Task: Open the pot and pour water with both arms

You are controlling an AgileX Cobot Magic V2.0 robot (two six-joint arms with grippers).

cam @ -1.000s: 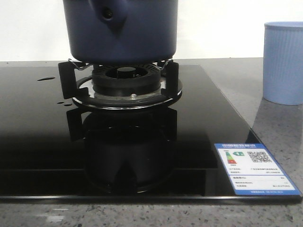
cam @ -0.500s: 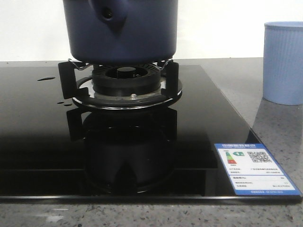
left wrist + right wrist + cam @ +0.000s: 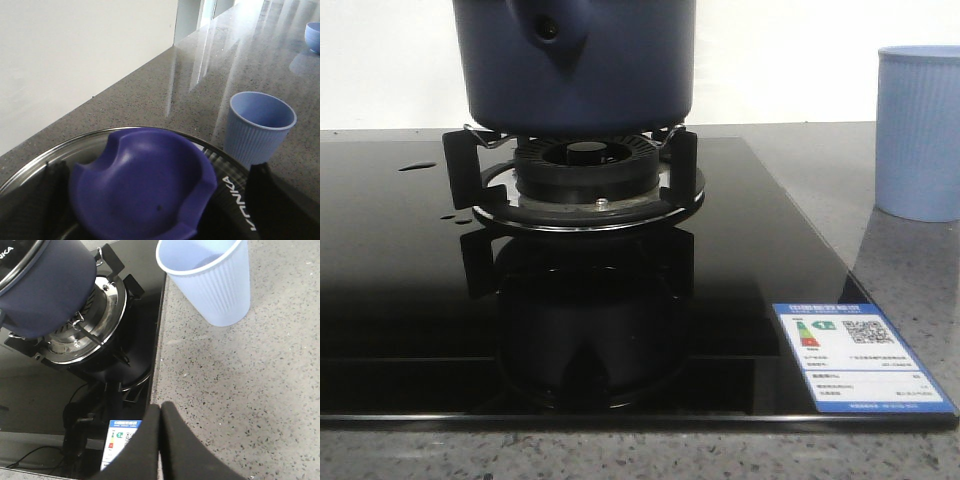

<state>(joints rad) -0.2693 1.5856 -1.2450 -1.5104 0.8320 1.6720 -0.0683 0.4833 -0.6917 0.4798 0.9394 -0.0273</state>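
The dark navy pot (image 3: pixel 575 70) stands on the burner's pot support (image 3: pixel 460 165); it also shows in the right wrist view (image 3: pixel 45 285). In the left wrist view its glass lid (image 3: pixel 60 152) carries a blue knob (image 3: pixel 142 185). My left gripper (image 3: pixel 157 172) is open. Its black fingers (image 3: pixel 272 200) stand on either side of the knob, with a gap on one side. My right gripper (image 3: pixel 160 412) is shut and empty, above the counter beside the stove's edge. Neither gripper shows in the front view.
A pale blue ribbed cup (image 3: pixel 920 130) stands on the grey counter to the right of the black glass stove (image 3: pixel 400 260); it also shows in both wrist views (image 3: pixel 260 127) (image 3: pixel 207 280). An energy label (image 3: pixel 855 355) is on the stove's front right corner. A small blue bowl (image 3: pixel 313 36) sits far off.
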